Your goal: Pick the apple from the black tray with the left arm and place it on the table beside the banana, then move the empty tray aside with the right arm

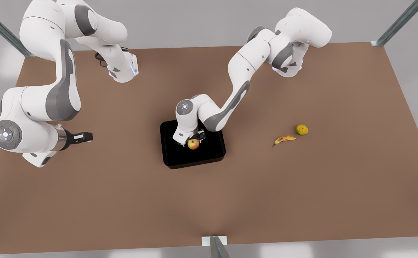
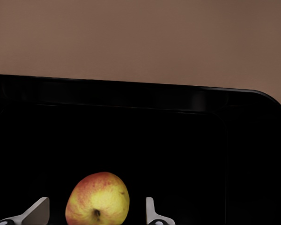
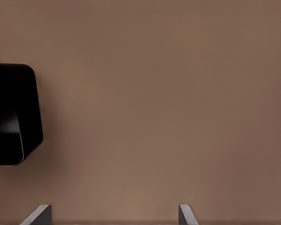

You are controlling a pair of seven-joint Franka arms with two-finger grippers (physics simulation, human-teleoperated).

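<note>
At the left of the front view, the right gripper (image 1: 87,136) waits above the large matte brown table (image 1: 123,200), well apart from the tray. Its wrist view shows 2 fingertips (image 3: 37,214) spread wide with bare tabletop between them, so its jaws are open and empty, probably parked until the tray is free.

At the frame centre lies the flat glossy black tray (image 1: 212,152) with rounded corners. The small yellow-green, red-blushed apple (image 1: 193,144) rests inside it, near the middle. The left gripper (image 1: 194,138) is lowered over the apple. In its wrist view the fingers (image 2: 152,213) stand open on either side of the apple (image 2: 98,198), with a gap at each side; no grip is made yet. The step in hand appears to be the closing approach.

The low tray rim (image 2: 131,89) is well clear of the apple, so a straight lift should not catch it.

At the right, the small curved yellow banana (image 1: 284,139) lies near a bumpy yellow-green fruit (image 1: 302,129). Open tabletop surrounds both, leaving room for placement.
</note>
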